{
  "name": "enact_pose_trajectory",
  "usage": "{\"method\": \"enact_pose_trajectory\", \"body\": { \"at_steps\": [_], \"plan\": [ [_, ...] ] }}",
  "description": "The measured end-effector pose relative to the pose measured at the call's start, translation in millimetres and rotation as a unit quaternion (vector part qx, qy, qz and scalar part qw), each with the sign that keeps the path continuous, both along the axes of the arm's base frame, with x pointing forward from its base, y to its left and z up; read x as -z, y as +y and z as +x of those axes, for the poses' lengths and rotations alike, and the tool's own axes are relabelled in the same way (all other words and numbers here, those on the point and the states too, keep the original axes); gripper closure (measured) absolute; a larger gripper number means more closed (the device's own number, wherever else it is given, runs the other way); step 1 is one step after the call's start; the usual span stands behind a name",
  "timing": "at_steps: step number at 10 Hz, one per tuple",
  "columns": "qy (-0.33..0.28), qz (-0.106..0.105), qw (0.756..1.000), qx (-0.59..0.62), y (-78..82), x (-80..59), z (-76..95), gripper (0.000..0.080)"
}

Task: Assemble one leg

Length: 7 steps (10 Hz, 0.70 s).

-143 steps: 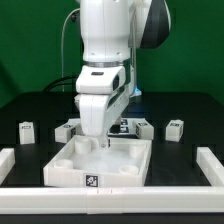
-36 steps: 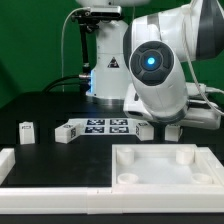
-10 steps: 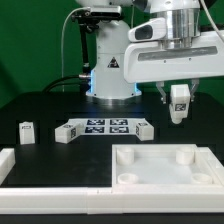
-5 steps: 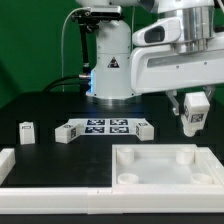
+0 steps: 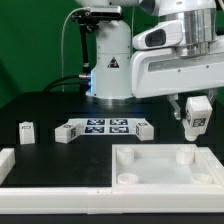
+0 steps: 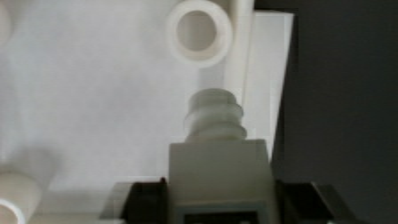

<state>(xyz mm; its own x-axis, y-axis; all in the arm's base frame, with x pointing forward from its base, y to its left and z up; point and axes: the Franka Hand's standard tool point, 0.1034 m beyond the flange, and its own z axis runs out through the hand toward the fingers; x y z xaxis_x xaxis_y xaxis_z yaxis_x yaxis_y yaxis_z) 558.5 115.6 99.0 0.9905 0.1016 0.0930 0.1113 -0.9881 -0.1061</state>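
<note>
My gripper [image 5: 194, 107] is shut on a white leg [image 5: 193, 120] with a black-and-white tag and holds it in the air at the exterior view's right, above the far right corner of the large white tray-like top [image 5: 150, 180]. In the wrist view the leg [image 6: 217, 150] points its ribbed peg end toward the top [image 6: 89, 100], near a round corner socket [image 6: 199, 30]. My dark fingers [image 6: 143, 198] press the leg on both sides. The far right socket [image 5: 186, 157] lies just below the leg.
The marker board [image 5: 104, 126] lies at the middle back. Other small white legs stand at its ends [image 5: 66, 134] [image 5: 145, 130] and at the exterior view's left [image 5: 26, 132]. A white rail [image 5: 50, 184] runs along the front left. The robot base [image 5: 110, 70] stands behind.
My gripper has carried the leg to the exterior view's right and higher, toward the top's far right corner. The white top has moved to the right; the other legs have not moved.
</note>
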Motion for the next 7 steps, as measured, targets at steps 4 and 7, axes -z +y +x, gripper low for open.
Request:
{"method": "enact_pose_trajectory", "body": {
  "at_steps": [4,7],
  "plan": [
    [-0.008,0.005,1.000,-0.019,-2.1,-1.5,51.6,0.0511],
    [-0.061,0.008,0.998,-0.016,-2.3,-2.2,62.0,0.0511]
  ]
}}
